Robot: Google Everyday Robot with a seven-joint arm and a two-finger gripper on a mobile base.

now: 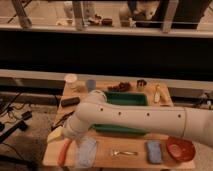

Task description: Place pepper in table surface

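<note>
The pepper (63,151), slim and orange-red, lies on the table surface (131,161) at its front left corner, beside a folded grey cloth (87,152). My white arm reaches in from the right, across the table. My gripper (67,134) hangs at its end, just above and behind the pepper. It points down and away from the camera, so the wrist mostly hides it. It is open and the pepper is not in its grasp.
A green tray (126,99) fills the table's middle, partly behind my arm. A fork (122,152), a blue sponge (154,151) and a red bowl (180,148) line the front. A white cup (71,81), a grey cup (90,85) and a black object (70,101) stand at the back left.
</note>
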